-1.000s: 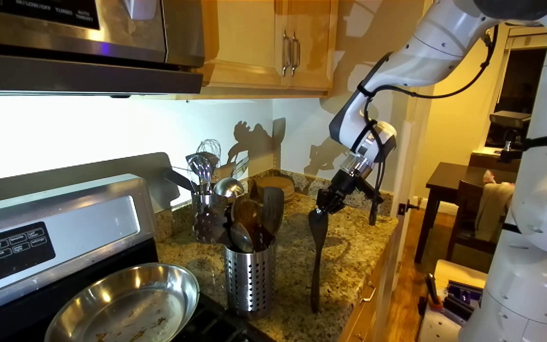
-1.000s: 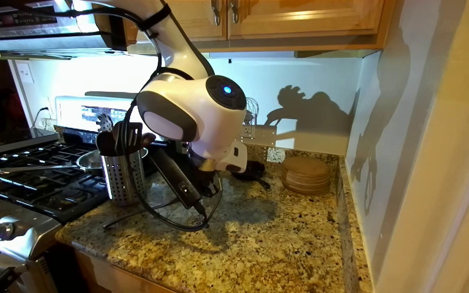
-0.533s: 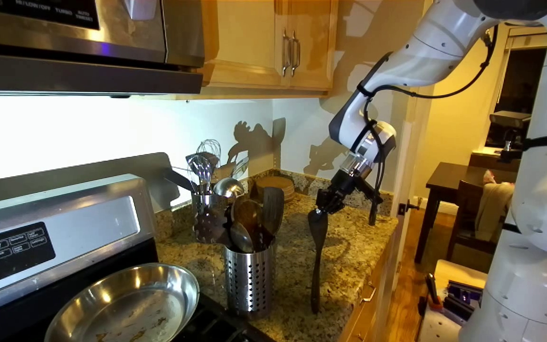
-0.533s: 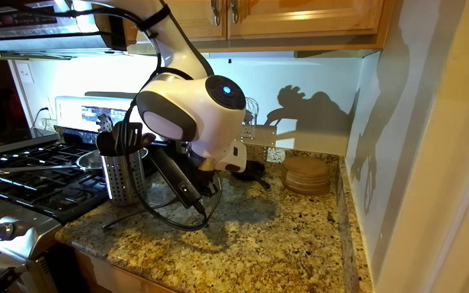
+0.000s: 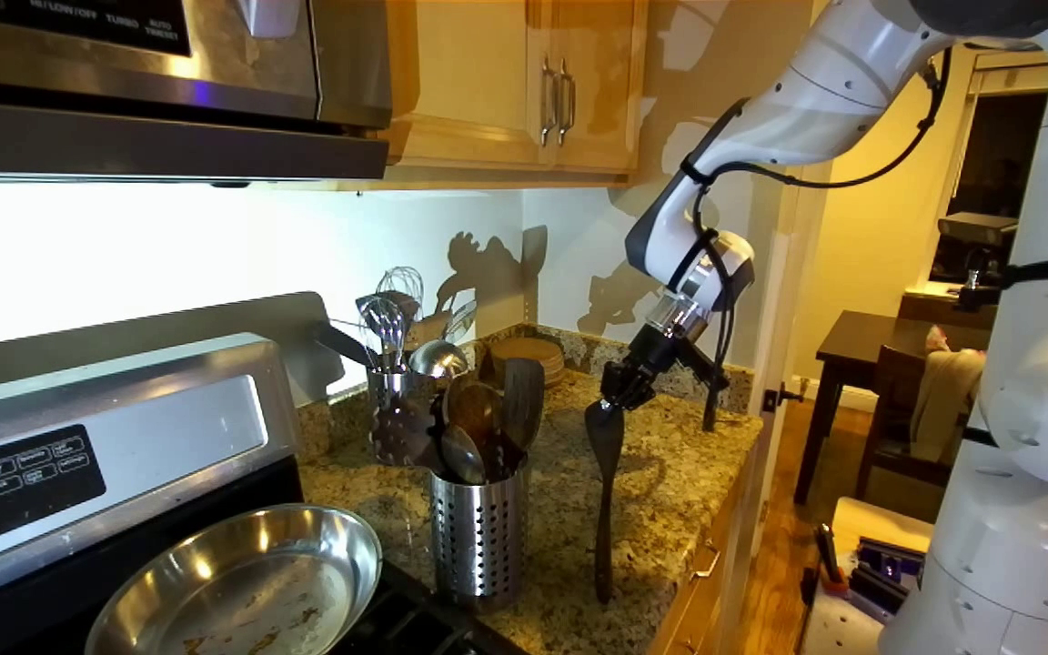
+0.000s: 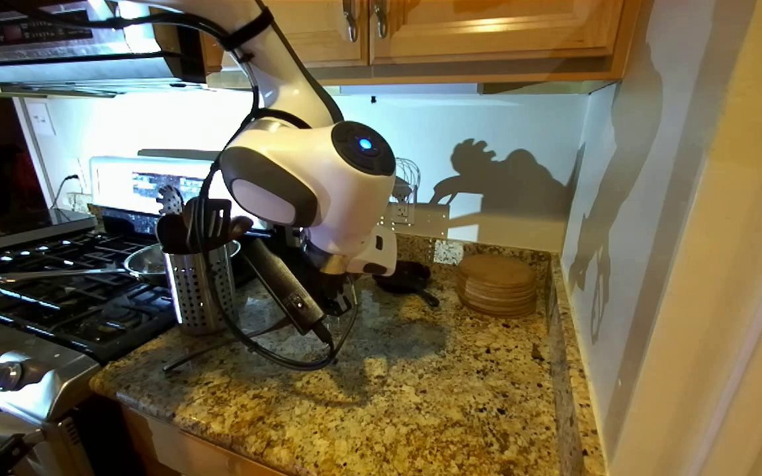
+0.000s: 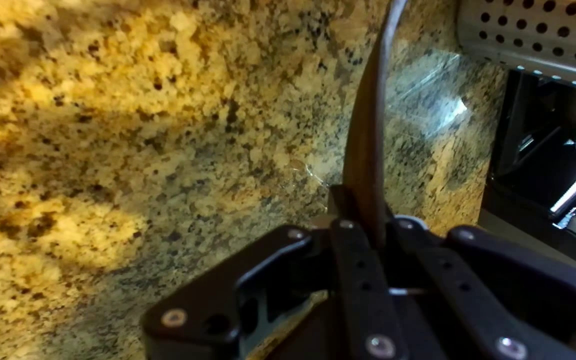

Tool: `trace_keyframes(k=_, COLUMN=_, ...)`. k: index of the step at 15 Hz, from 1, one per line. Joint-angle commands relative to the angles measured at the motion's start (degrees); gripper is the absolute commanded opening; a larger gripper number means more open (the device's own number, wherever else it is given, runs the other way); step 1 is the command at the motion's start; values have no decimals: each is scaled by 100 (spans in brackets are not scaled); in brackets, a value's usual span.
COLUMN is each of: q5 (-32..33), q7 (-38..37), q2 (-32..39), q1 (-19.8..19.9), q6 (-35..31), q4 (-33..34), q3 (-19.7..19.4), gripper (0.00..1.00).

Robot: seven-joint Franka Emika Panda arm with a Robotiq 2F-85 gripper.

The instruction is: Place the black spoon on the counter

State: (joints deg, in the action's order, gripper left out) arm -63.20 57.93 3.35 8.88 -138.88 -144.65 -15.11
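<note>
Speckled granite countertop point(image 7: 118, 140) fills the wrist view's left, and over it my Robotiq gripper point(image 7: 373, 222) pinches the black spoon point(image 7: 366, 130) by its bowl, handle stretching toward the top edge, an axis I'd lay flat.

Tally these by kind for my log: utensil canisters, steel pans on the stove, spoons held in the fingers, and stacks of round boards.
Front canister and rear canister: 2 canisters
Steel pan: 1
Black spoon held in the fingers: 1
Stack of round boards: 1
Total: 5
</note>
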Motion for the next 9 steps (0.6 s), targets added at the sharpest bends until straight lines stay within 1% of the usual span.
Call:
trace_keyframes(k=1, q5=29, q7=-24, q2=-7, q1=133, q6=0, q4=0, q3=138, gripper=8)
trace_keyframes(k=4, q5=29, q7=-24, q2=-4, q1=131, q6=0, q4=0, q3=148, gripper=8)
trace_keyframes(k=5, q5=29, q7=-24, q2=-4, q1=131, q6=0, q4=0, q3=148, gripper=6)
trace_keyframes(k=9, q5=2, q7=-40, q2=-3, q1=145, q6=34, q4=-4, q3=156, gripper=7)
